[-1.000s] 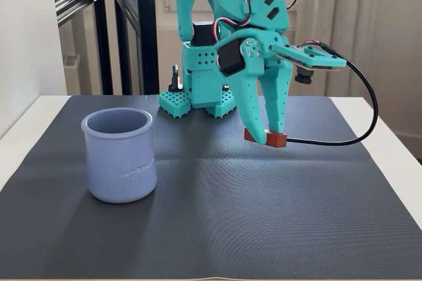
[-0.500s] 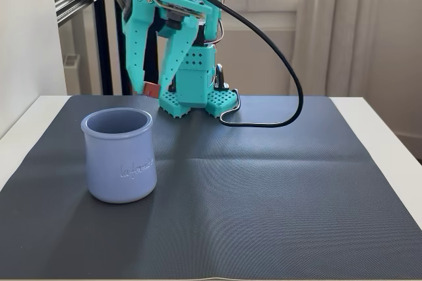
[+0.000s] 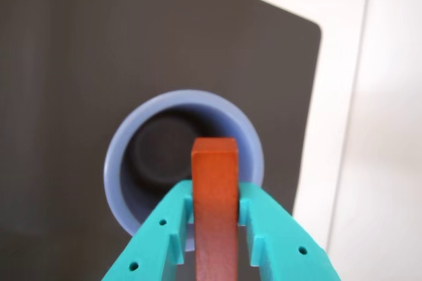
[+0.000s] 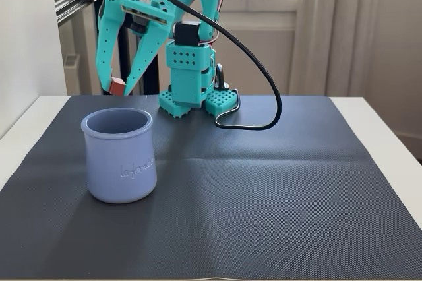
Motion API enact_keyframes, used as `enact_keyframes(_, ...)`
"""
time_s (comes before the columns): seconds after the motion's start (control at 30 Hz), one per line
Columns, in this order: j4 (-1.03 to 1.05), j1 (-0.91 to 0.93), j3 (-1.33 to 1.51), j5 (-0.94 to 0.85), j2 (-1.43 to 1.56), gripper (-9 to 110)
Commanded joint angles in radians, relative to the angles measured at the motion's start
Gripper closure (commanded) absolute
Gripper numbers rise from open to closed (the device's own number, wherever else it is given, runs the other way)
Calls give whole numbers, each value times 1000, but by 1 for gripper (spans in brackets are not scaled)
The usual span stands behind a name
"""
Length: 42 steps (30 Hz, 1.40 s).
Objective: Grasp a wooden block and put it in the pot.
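Pincer [image 3: 214, 218] clamps red wooden block [image 3: 215, 182] between teal jaws, block end pointing down over lavender pot [image 3: 119, 162] mouth. You hold block above pot, not yet inside. Centre block end over dark opening, clear of near rim, lower a little, then let go. Wrist view shows alignment with opening and pot's empty bottom. Fixed view shows height: block [image 4: 117, 86] sits above and behind pot [image 4: 120, 162] on dark ribbed mat [image 4: 277, 188]; also script on pot side.
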Motion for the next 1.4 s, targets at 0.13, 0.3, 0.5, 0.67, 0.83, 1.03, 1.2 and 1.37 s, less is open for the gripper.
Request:
enact_keyframes(0.13, -8, -5, -5, -8, 26, 86)
enact_keyframes(0.3, -8, -15, -12, -28, 29, 101)
enact_keyframes(0.5, -9, -87, -11, -170, 74, 101)
enact_keyframes(0.67, -8, -173, 69, -466, 284, 101)
enact_keyframes(0.83, -6, -278, 247, -759, 529, 101)
enact_keyframes(1.03, 3, -316, 506, -899, 775, 101)
enact_keyframes(1.2, 0, -342, 667, -913, 910, 101)
enact_keyframes(1.37, -5, -336, 770, -911, 985, 101)
